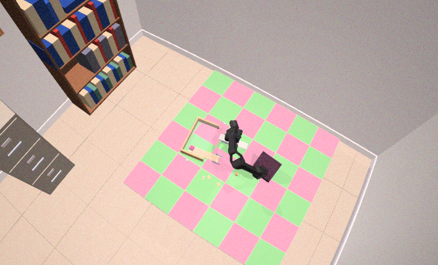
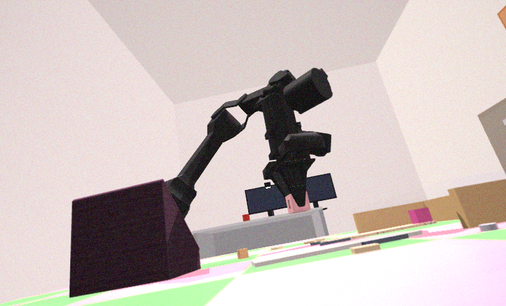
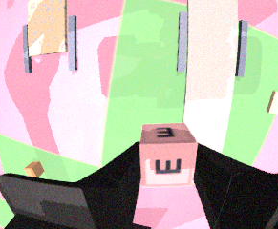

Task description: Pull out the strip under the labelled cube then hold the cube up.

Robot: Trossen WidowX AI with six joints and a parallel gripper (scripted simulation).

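The pink cube (image 2: 298,207) (image 3: 168,152) bears a dark letter E. My gripper (image 2: 297,201) (image 3: 164,147) is shut on it, one finger on each side, and holds it up well above the mat. In the top view the arm hides both cube and fingertips. The white strip (image 1: 243,144) (image 2: 282,260) (image 3: 212,72) lies flat on the mat, between two grey rails, below and beyond the cube in the wrist view. A speckled tan strip (image 1: 202,154) (image 3: 48,24) lies between other rails; a magenta cube (image 1: 191,147) (image 2: 420,215) is at its far end.
A low wooden wall (image 1: 189,133) (image 2: 491,204) runs around the far side of the strips. An orange cube (image 1: 236,173) (image 2: 242,253) (image 3: 34,169) and several small tan pieces lie on the mat. A dark purple block (image 1: 275,164) (image 2: 119,234) stands by the arm's base.
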